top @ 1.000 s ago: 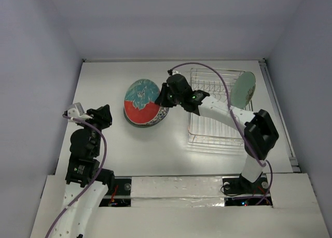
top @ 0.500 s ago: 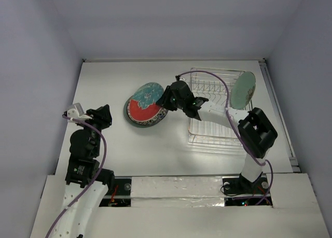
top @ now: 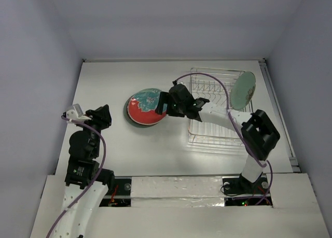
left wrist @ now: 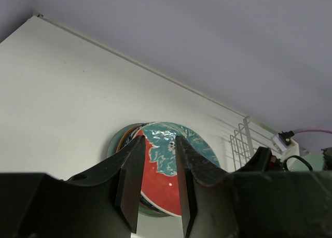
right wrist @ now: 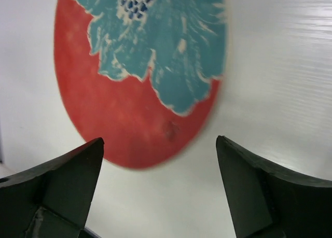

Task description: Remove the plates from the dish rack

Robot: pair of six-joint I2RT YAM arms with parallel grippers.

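The red-and-teal plate [top: 147, 106] [right wrist: 140, 77] [left wrist: 160, 168] lies flat on top of a stack of plates [top: 128, 114] on the table, left of the dish rack [top: 212, 130]. My right gripper [top: 163, 107] [right wrist: 160, 140] is at the plate's right edge, jaws wide open, with nothing between them. A pale green plate [top: 243, 89] stands on edge at the far right end of the rack. My left gripper [top: 102, 115] [left wrist: 159, 139] hangs near the table's left side, pointing at the stack, jaws a little apart and empty.
The teal rim of a lower plate [left wrist: 115, 144] shows under the stack's left side. The rack's wire corner [left wrist: 238, 142] stands just right of the stack. A purple cable [top: 207, 78] loops over the rack from the right arm.
The right gripper brought the tilted red-and-teal plate down flat onto the stack and opened its jaws, letting go. The left arm has not moved.
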